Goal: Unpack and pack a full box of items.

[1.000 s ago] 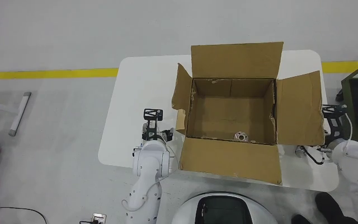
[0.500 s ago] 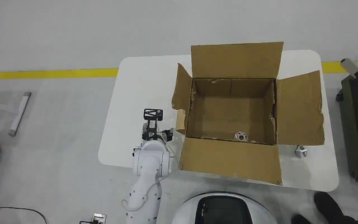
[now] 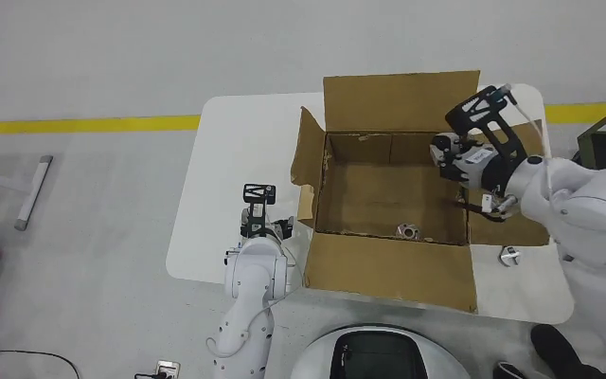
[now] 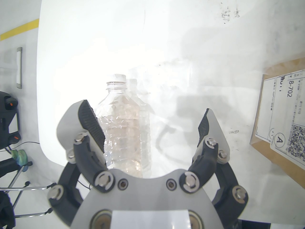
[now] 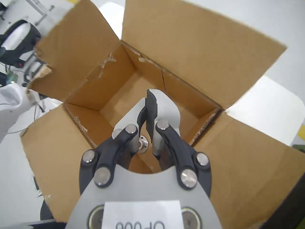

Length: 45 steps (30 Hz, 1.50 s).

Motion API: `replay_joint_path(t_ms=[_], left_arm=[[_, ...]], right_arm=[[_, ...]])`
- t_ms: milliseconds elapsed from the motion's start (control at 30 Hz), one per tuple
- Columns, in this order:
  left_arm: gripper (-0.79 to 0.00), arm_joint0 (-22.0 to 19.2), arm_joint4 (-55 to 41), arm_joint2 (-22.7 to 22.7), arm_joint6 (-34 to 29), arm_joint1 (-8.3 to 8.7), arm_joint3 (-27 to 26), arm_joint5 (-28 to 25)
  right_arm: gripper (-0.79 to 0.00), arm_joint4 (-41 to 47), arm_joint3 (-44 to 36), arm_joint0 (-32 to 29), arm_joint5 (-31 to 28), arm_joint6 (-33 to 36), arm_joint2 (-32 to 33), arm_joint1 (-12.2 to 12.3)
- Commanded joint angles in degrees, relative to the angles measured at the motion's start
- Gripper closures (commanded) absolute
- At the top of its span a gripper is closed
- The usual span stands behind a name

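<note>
While the right hand (image 5: pixel 150 101) hangs over the right side of the open cardboard box (image 3: pixel 393 150), its fingers are pressed together on nothing. A small round metal fitting (image 3: pixel 407 229) lies on the box floor, close against the near wall. If the hand goes down closed, it can only push the fitting. Opened late, a finger could snag that wall or the torn flap edge.

The left hand (image 4: pixel 145 110) is spread apart at a clear plastic bottle (image 4: pixel 121 125) on the white surface (image 3: pixel 241 142). One pad is just beside the bottle, which I cannot tell is standing or lying. Being light, it might skid away from an uneven squeeze, and the surface's edge is near.
</note>
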Motion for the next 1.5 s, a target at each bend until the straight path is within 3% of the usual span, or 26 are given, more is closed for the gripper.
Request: replay_joint_path(t_ms=[0,400,467,700,833,1000,1033,1067,1100,1367,1467], left_arm=[[-0.785,0.0,0.0,0.0,0.0,0.0,0.0,0.0],[-0.785,0.0,0.0,0.0,0.0,0.0,0.0,0.0],[-0.785,0.0,0.0,0.0,0.0,0.0,0.0,0.0],[-0.785,0.0,0.0,0.0,0.0,0.0,0.0,0.0],[-0.785,0.0,0.0,0.0,0.0,0.0,0.0,0.0],[-0.785,0.0,0.0,0.0,0.0,0.0,0.0,0.0],[-0.785,0.0,0.0,0.0,0.0,0.0,0.0,0.0],[-0.785,0.0,0.0,0.0,0.0,0.0,0.0,0.0],[-0.785,0.0,0.0,0.0,0.0,0.0,0.0,0.0],[-0.785,0.0,0.0,0.0,0.0,0.0,0.0,0.0],[-0.785,0.0,0.0,0.0,0.0,0.0,0.0,0.0]], right_arm=[[0.0,-2.5,1.8,0.6,2.6,-0.5,-3.4,-0.2],[0.0,-4.0,-0.4,-1.5,1.4,-2.2,-4.1,-0.1],[0.0,-7.7,-1.7,-2.4,4.8,-2.1,-5.9,-0.3],[0.0,-18.2,-0.2,-2.2,29.4,2.6,-15.3,-2.1],[0.0,-20.7,3.2,-2.0,33.1,1.3,-19.0,-3.3],[0.0,-19.1,6.4,-1.6,32.4,1.9,-18.9,-4.5],[-0.249,-18.4,7.1,-1.4,31.8,2.6,-18.5,-4.7],[-0.662,-18.5,7.3,-1.1,31.0,3.4,-18.5,-4.8],[-0.785,-18.5,7.3,-1.1,31.0,3.4,-18.5,-4.8],[-0.785,-18.5,7.3,-1.1,31.0,3.4,-18.5,-4.8],[-0.785,-20.6,7.1,-2.3,28.2,1.4,-18.8,-4.7]])
